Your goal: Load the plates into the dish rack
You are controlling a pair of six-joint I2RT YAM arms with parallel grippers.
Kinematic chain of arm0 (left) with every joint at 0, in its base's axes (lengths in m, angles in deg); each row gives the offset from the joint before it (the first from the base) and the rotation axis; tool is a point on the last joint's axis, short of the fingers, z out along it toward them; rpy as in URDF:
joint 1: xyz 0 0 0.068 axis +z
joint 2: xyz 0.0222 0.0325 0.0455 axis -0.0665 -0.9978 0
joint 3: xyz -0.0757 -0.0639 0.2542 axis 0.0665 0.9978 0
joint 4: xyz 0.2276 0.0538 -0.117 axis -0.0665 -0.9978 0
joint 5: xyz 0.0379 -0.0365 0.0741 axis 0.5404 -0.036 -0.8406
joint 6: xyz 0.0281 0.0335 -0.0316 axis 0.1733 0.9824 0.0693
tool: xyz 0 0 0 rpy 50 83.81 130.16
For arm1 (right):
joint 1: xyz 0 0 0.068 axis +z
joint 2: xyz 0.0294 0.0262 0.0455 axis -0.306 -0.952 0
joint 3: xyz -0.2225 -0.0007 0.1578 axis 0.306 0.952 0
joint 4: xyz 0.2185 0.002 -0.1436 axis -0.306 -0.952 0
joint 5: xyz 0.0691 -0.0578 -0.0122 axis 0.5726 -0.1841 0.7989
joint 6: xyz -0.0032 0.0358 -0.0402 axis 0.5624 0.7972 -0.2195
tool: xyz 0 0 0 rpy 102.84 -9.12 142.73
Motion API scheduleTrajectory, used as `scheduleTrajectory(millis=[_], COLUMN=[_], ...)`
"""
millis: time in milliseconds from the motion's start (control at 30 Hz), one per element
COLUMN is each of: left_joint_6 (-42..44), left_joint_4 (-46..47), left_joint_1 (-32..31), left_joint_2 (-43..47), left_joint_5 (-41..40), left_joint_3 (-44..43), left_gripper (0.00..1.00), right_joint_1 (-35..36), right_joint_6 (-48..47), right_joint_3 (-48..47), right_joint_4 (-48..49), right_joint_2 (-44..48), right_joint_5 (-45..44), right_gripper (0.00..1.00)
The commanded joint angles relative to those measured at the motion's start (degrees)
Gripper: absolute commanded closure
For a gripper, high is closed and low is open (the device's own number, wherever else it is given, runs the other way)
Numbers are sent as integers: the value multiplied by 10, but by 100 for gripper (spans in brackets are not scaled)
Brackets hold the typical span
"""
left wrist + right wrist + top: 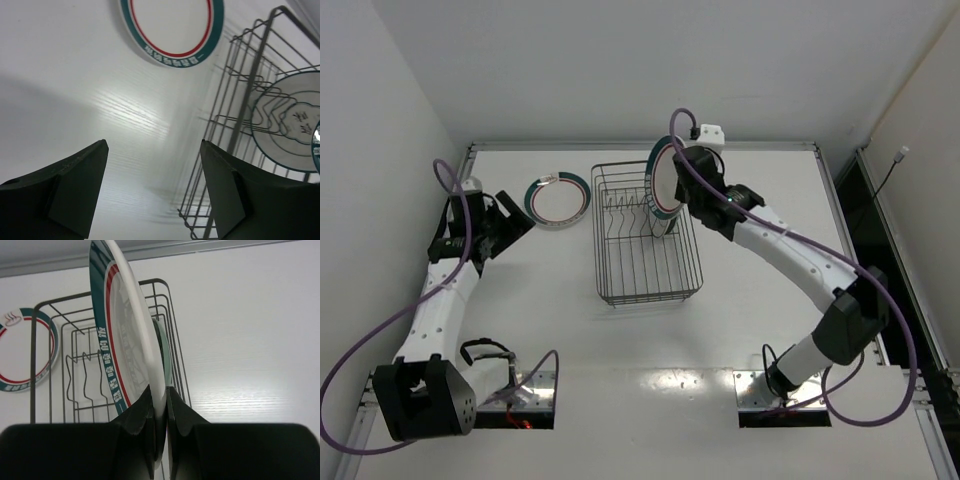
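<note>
The grey wire dish rack (620, 290) stands mid-table. My right gripper (680, 192) is shut on the rim of a white plate with teal-and-red bands (662, 180), holding it upright over the rack's back right part; the right wrist view shows the fingers (145, 410) pinching its edge (120, 335). Another plate edge (165, 352) stands just behind it. A white plate with a thin dark rim (287, 125) stands in the rack (250, 95). A second teal-and-red plate (558, 200) lies flat on the table left of the rack. My left gripper (518, 212) is open and empty beside it.
The table's raised back edge (640, 146) runs behind the rack. White walls close in on the left and right. In the left wrist view the flat plate (172, 30) lies ahead of the open left gripper (153, 145).
</note>
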Motion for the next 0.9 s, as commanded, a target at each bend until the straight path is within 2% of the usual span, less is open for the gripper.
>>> scheduleTrajectory(millis=[0, 233, 400, 667, 733, 867], left_joint_6=[27, 39, 49, 49, 49, 49], left_joint_4=[19, 43, 62, 75, 75, 80], left_joint_1=[10, 15, 15, 15, 15, 15], left_joint_2=[-12, -17, -17, -17, -23, -23], left_joint_5=[-37, -56, -67, -67, -67, -62], left_joint_3=[13, 52, 88, 88, 88, 88], left_gripper=[28, 28, 28, 28, 28, 28], right_joint_1=[15, 29, 57, 103, 103, 109], right_joint_6=[-44, -55, -61, -37, -37, -37], right_joint_3=[-46, -76, -120, -222, -239, -251], right_joint_4=[-10, -10, -40, -123, -128, -128], right_joint_2=[-26, -84, -129, -215, -234, -256], right_joint_5=[-81, -108, -182, -295, -301, -250], right_gripper=[100, 100, 100, 100, 100, 100])
